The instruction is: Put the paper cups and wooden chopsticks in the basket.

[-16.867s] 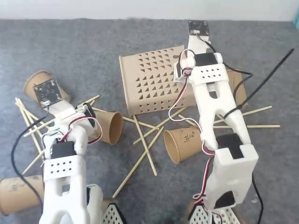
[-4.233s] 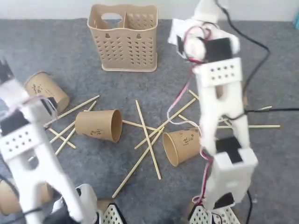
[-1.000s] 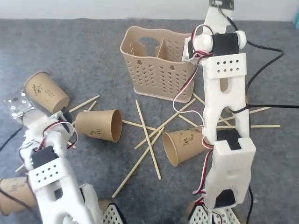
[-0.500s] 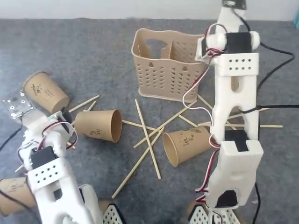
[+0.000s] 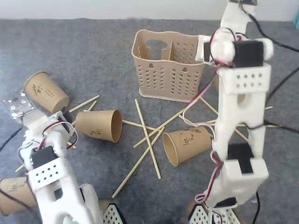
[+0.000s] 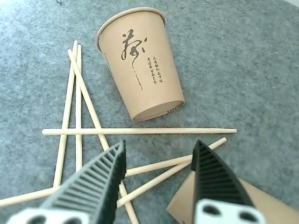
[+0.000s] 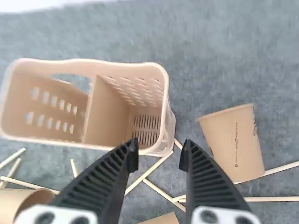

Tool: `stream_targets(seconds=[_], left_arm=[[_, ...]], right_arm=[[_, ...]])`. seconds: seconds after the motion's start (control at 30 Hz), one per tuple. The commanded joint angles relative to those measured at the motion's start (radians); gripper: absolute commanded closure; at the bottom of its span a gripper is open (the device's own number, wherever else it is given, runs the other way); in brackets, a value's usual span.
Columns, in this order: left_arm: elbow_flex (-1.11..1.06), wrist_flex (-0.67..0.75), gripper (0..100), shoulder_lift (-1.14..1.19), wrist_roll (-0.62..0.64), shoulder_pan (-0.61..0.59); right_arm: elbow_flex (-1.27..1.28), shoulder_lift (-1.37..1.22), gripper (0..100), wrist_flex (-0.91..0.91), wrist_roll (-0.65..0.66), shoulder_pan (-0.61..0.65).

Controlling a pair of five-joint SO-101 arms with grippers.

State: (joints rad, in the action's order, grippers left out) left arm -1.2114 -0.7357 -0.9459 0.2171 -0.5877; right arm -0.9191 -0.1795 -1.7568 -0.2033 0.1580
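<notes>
My right gripper (image 7: 159,147), jaws apart and empty, hangs over the basket (image 7: 117,62) rim; lowering carelessly, I could topple it.

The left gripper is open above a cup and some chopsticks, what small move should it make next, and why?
Probably lower the left gripper onto the paper cup: its jaws are open and empty, the cup lies on its side just ahead, and the basket stands upright.

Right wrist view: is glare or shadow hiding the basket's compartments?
Right wrist view: no glare, the basket is evenly lit inside, divider plain; only the left pincer overlaps its near rim. High view: soft light, faint shadows under the cups.
</notes>
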Motion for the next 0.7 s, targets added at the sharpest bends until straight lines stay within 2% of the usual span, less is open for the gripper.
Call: stream_targets(seconds=[0.0, 0.13, 0.2, 0.4, 0.53, 0.67], left_arm=[[0.053, -0.052, 78, -0.023, 0.012, 0.008], [0.091, -0.130, 78, -0.023, 0.012, 0.008], [0.105, -0.167, 78, -0.023, 0.009, 0.009], [0.174, -0.273, 78, -0.023, -0.023, 0.080], [0.240, -0.365, 78, -0.023, -0.034, 0.167], [0.292, -0.454, 78, -0.023, -0.107, 0.267]], right_arm=[[0.138, 0.265, 84.1, -0.045, 0.006, 0.004], [0.379, 0.496, 84.1, -0.042, 0.012, 0.002], [0.502, 0.610, 84.1, -0.038, 0.060, -0.005], [0.852, 0.845, 84.1, 0.019, 0.262, -0.188], [1.068, 0.911, 84.1, 0.067, 0.382, -0.280], [1.237, 0.952, 84.1, 0.094, 0.462, -0.374]])
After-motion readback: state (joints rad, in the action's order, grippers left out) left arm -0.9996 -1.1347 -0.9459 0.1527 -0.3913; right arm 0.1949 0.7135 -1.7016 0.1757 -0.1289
